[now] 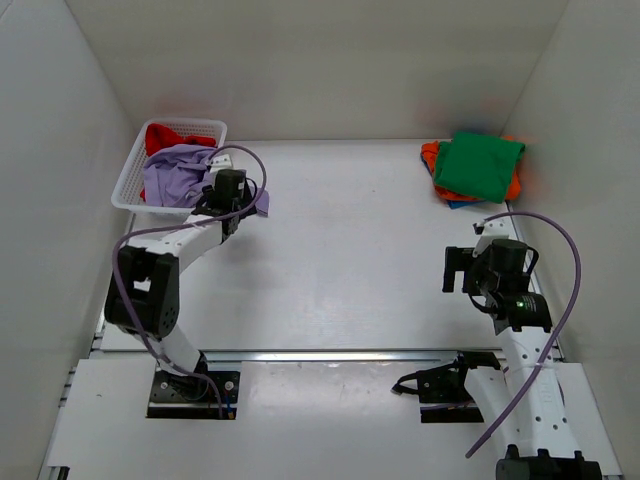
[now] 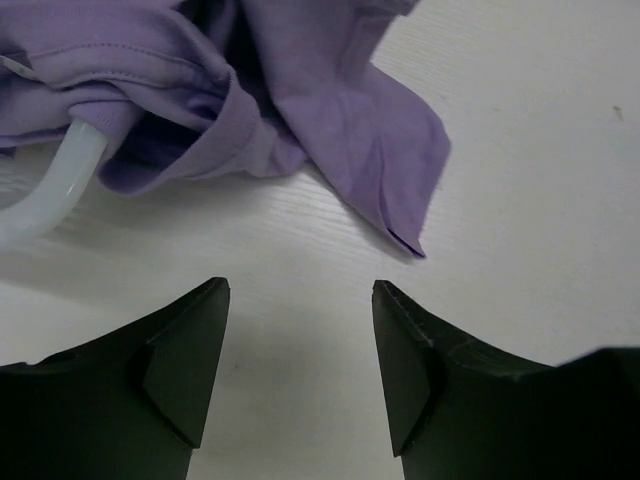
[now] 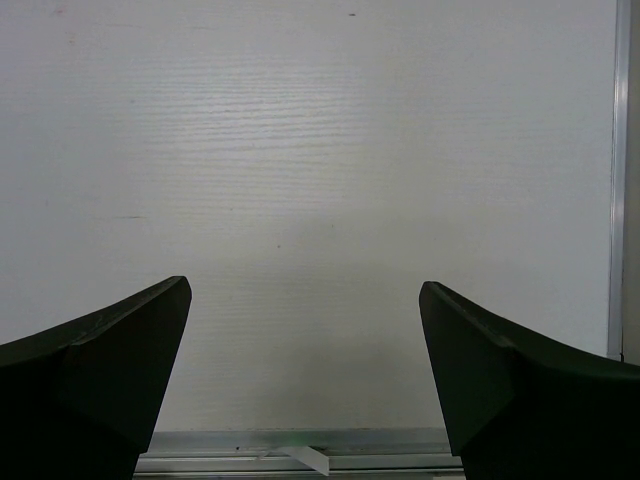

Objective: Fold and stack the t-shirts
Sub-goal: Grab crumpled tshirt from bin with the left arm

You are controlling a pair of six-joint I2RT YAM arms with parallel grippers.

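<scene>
White tabletop (image 1: 350, 250), walled in by plain white panels, lies bare under both sets of fingers. The left gripper (image 2: 300, 290) has its jaws parted with nothing between them, only table showing in the gap, and the pointed corner of the lavender t-shirt (image 2: 330, 120) lies just ahead of the tips, not touching them. That low, spread stance by a loose hem reads as a pose for taking an edge of cloth, though no grip exists now. The shirt itself is bunched and unfolded, draped over the right rim of the white mesh basket (image 1: 130, 180) at the far left, partly on the table; a red t-shirt (image 1: 175, 133) shows behind it in the basket. The right gripper (image 3: 305, 290) is spread wide over bare table, holding nothing, well apart from any cloth, probably waiting to help spread the shirt. Far right, a folded green t-shirt (image 1: 480, 165) tops an orange t-shirt (image 1: 430, 155), a sliver of blue beneath.
</scene>
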